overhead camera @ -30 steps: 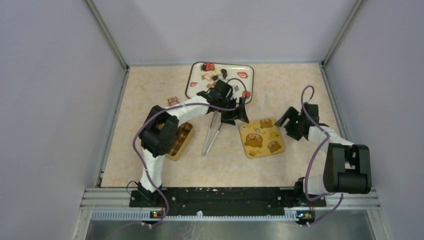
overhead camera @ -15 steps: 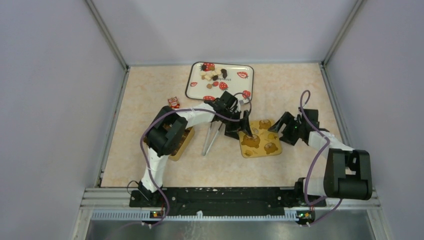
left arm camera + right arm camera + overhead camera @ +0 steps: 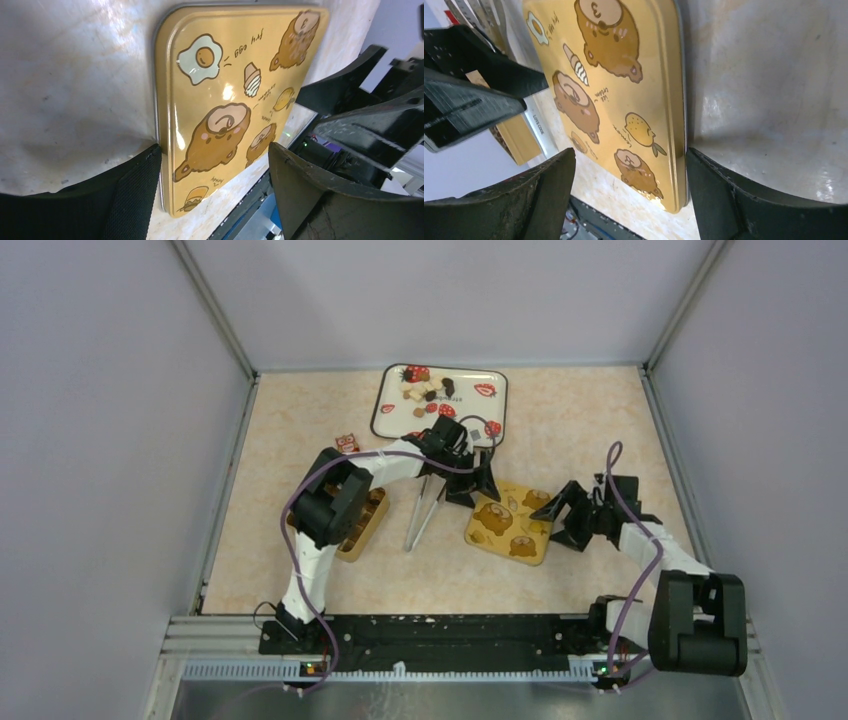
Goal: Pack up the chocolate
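The chocolate (image 3: 426, 390), several small dark, light brown and cream pieces, lies on the strawberry-print tray (image 3: 480, 412) at the back. The yellow bear-print lid (image 3: 508, 522) lies flat on the table between my grippers. My left gripper (image 3: 474, 488) is open at the lid's far-left edge; in the left wrist view one finger (image 3: 131, 195) touches the lid (image 3: 225, 100). My right gripper (image 3: 558, 520) is open at the lid's right edge; in the right wrist view its right finger (image 3: 734, 195) touches the lid (image 3: 624, 75). Neither gripper holds anything.
A gold box (image 3: 362, 524) sits partly under the left arm at the left. Metal tongs (image 3: 424, 508) lie between the box and the lid. A small red-and-white item (image 3: 346, 443) lies left of the tray. Metal rails edge the table.
The left gripper moved down a little at the lid's far-left edge. The right gripper moved left and nearer, and the lid slid left and toward the near edge and turned.
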Action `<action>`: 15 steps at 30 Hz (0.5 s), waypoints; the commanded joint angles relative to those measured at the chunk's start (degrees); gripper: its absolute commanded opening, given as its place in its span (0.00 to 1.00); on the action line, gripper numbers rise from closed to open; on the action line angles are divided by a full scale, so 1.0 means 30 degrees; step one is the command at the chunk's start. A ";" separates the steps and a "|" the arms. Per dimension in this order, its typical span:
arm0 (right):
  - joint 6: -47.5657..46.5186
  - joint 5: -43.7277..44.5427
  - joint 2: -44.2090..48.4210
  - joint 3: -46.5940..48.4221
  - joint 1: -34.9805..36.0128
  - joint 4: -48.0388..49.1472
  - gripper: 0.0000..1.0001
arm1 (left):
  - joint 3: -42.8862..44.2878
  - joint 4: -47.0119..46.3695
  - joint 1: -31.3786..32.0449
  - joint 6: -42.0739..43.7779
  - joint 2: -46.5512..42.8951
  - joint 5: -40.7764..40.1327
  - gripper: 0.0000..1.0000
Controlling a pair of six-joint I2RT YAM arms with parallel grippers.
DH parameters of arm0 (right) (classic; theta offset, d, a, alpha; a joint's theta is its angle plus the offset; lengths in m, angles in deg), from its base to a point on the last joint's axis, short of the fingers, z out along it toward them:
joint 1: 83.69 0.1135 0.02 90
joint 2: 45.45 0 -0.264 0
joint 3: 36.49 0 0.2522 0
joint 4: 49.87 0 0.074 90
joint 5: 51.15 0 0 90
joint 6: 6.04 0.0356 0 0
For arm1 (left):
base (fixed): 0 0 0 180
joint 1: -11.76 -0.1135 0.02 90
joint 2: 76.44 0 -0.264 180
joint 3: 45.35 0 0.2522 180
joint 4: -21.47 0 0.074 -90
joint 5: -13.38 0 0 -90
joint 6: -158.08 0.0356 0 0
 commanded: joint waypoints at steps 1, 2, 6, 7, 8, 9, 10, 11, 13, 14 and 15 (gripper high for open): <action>0.2347 -0.3777 0.0514 -0.0770 0.0282 0.2572 0.78 | 0.0497 -0.2085 0.0519 -0.0122 0.0308 0.2064 0.81; 0.2691 -0.3966 0.0692 -0.0931 0.0289 0.3006 0.78 | 0.0480 -0.1994 0.0516 -0.0042 0.0364 0.2031 0.81; 0.3506 -0.4210 0.1701 -0.1535 0.0319 0.5187 0.78 | 0.0279 -0.1937 0.0514 0.0068 0.0757 0.2086 0.81; 0.4139 -0.4411 0.2035 -0.1778 0.0319 0.6185 0.78 | 0.0240 -0.1932 0.0512 0.0103 0.0892 0.2151 0.81; 0.4585 -0.4693 0.2214 -0.2126 0.0319 0.7248 0.78 | 0.0224 -0.1935 0.0511 0.0100 0.1034 0.2188 0.81; 0.5557 -0.4944 0.2636 -0.2492 0.0319 0.8582 0.78 | 0.0182 -0.1935 0.0515 0.0143 0.1143 0.2241 0.81; 0.6362 -0.5115 0.3004 -0.2923 0.0319 0.9814 0.78 | 0.0132 -0.1935 0.0527 0.0152 0.1230 0.2273 0.81; 0.7075 -0.5169 0.3460 -0.3328 0.0319 1.1111 0.78 | 0.0071 -0.1932 0.0513 0.0161 0.1266 0.2281 0.81; 0.7980 -0.4834 0.4387 -0.3980 0.0319 1.2717 0.78 | -0.0038 -0.1934 0.0512 0.0214 0.1297 0.2317 0.81; 0.8214 -0.4640 0.4743 -0.4189 0.0319 1.3165 0.78 | -0.0071 -0.1935 0.0515 0.0256 0.1278 0.2326 0.81; 0.8460 -0.4538 0.4981 -0.4394 0.0319 1.3573 0.78 | -0.0112 -0.1910 0.0512 0.0318 0.1261 0.2368 0.81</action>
